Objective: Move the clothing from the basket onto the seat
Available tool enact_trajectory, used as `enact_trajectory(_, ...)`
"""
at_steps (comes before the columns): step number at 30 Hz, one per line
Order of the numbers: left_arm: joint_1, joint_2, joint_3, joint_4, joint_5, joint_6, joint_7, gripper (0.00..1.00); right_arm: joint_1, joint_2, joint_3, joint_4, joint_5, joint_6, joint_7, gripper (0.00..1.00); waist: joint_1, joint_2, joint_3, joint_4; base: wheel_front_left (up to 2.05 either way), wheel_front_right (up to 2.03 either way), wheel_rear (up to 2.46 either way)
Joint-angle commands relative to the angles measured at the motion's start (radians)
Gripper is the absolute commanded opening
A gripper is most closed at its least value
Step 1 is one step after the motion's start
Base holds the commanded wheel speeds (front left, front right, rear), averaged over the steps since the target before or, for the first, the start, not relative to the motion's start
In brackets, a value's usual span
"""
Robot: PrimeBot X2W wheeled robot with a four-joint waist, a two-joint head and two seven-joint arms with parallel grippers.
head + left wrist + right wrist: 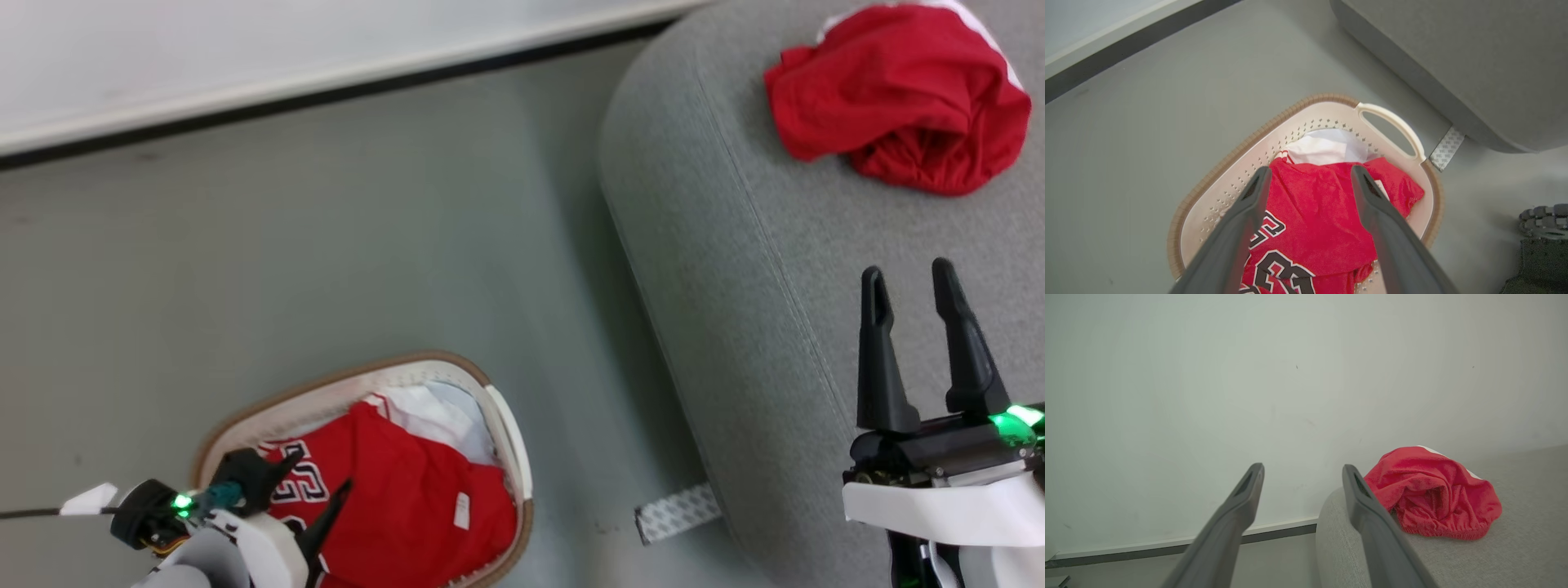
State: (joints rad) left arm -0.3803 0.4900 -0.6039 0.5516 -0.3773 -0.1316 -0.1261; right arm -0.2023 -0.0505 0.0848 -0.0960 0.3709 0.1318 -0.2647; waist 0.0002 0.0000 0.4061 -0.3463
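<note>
The cream basket (245,416) with a brown rim stands on the floor at the lower left. In it lie a red jersey (408,498) with black-and-white lettering and a white cloth (433,416) behind it. My left gripper (314,482) hangs open just above the jersey (1314,220), holding nothing; the white cloth (1327,147) and the basket (1216,171) show beyond its fingers. A crumpled red garment (898,98) with white trim rests on the grey seat (735,286). My right gripper (908,273) is open and empty over the seat's near part, short of that garment (1433,498).
Grey floor lies between basket and seat. A patterned grey strip (678,513) sticks out from under the seat near the basket's handle (1396,126). A white wall with a dark baseboard (326,94) runs behind. A dark ribbed object (1543,220) sits on the floor.
</note>
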Motion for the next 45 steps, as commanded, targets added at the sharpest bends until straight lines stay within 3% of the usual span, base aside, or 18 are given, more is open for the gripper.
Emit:
enact_trajectory(1, -0.018, 0.023, -0.025, 0.014, 0.003, 0.002, 0.009, 1.00, -0.016, 0.000, -0.001, -0.008, 0.011, -0.002, 0.001, 1.00, -0.0002, 0.0000, 0.069, -0.060, 0.00, 0.00, 0.00)
enact_trajectory(10, -0.135, 0.110, -0.303, 0.146, -0.025, 0.002, 0.099, 1.00, -0.058, 0.001, 0.026, -0.062, 0.086, -0.002, 0.001, 1.00, -0.0002, 0.0000, 0.208, -0.122, 0.00, 0.00, 0.00)
enact_trajectory(20, -0.285, 0.174, -0.562, 0.281, 0.032, 0.002, 0.124, 1.00, -0.139, 0.000, 0.042, -0.120, 0.146, -0.002, 0.001, 1.00, -0.0002, 0.0000, 0.352, -0.154, 0.00, 0.00, 0.00)
enact_trajectory(25, -0.355, 0.183, -0.647, 0.338, 0.101, 0.002, 0.125, 1.00, -0.164, 0.000, 0.044, -0.147, 0.155, -0.002, 0.001, 1.00, -0.0002, 0.0000, 0.406, -0.165, 0.00, 0.00, 0.00)
enact_trajectory(31, -0.390, 0.164, -0.672, 0.387, 0.109, 0.002, 0.131, 1.00, -0.158, 0.000, 0.054, -0.145, 0.159, -0.002, 0.001, 1.00, -0.0002, 0.0000, 0.431, -0.167, 0.00, 0.00, 0.00)
enact_trajectory(32, -0.392, 0.159, -0.673, 0.395, 0.099, 0.002, 0.128, 0.93, -0.156, 0.000, 0.054, -0.145, 0.159, -0.002, 0.001, 1.00, -0.0002, 0.0000, 0.433, -0.166, 0.00, 0.00, 0.00)
enact_trajectory(34, -0.396, 0.153, -0.675, 0.407, 0.083, 0.002, 0.121, 0.00, -0.153, 0.000, 0.054, -0.145, 0.159, -0.002, 0.001, 1.00, -0.0002, 0.0000, 0.435, -0.165, 0.00, 0.00, 0.00)
enact_trajectory(45, -0.380, 0.107, -0.677, 0.434, 0.050, 0.002, 0.072, 0.00, -0.168, 0.000, 0.052, -0.111, 0.130, -0.002, 0.001, 1.00, -0.0002, 0.0000, 0.368, -0.153, 0.00, 0.00, 0.00)
